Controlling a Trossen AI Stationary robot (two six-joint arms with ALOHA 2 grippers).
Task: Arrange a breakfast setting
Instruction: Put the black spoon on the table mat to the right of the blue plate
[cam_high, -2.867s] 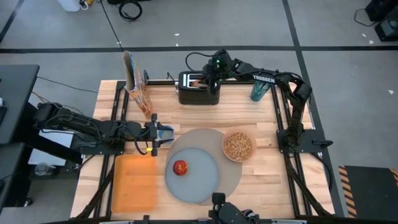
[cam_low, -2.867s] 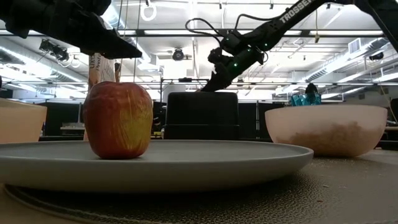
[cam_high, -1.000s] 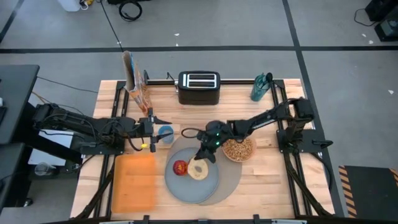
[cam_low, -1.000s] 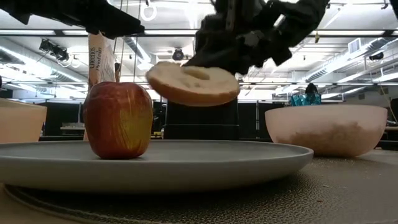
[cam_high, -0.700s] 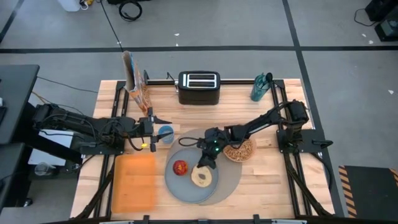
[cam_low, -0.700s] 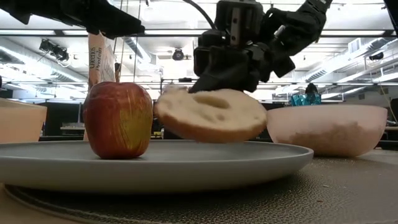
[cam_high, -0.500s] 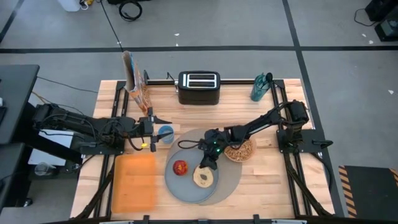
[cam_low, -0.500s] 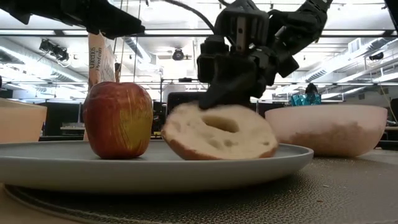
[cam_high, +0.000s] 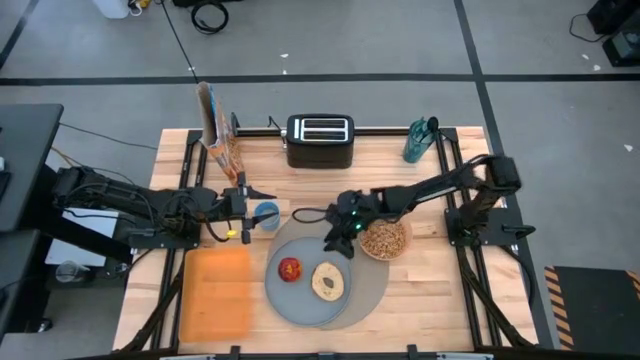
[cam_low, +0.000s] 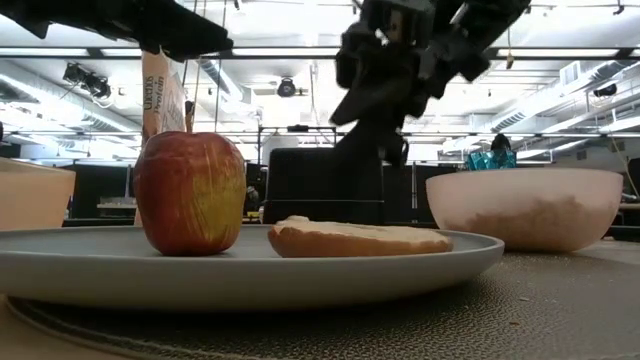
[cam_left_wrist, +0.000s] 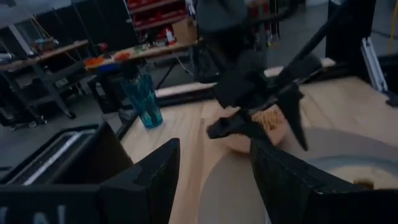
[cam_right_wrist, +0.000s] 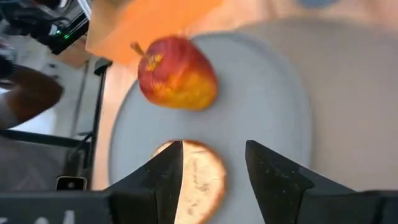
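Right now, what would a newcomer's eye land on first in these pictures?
The red apple and the bagel lying side by side on the grey plate at the table's front. Just above them the right hand hangs open over the plate's far edge, beside the bowl.

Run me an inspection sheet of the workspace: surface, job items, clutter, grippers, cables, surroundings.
Surface: wooden table, black frame rails along both sides.
Job items: mat under plate; apple and bagel on the plate, apart; bowl of cereal on the mat's edge; blue cup beside the mat. Spoon: what looks like a dark one, in the teal cup.
Clutter: toaster, cereal box, teal cup, orange board.
Grippers: right gripper open above the plate, bagel free; left gripper open at the cup, holding nothing.
Cables: toaster cord on the table; coiled cable on the floor.
Surroundings: floor with tape lines; a person's arm partly in view.
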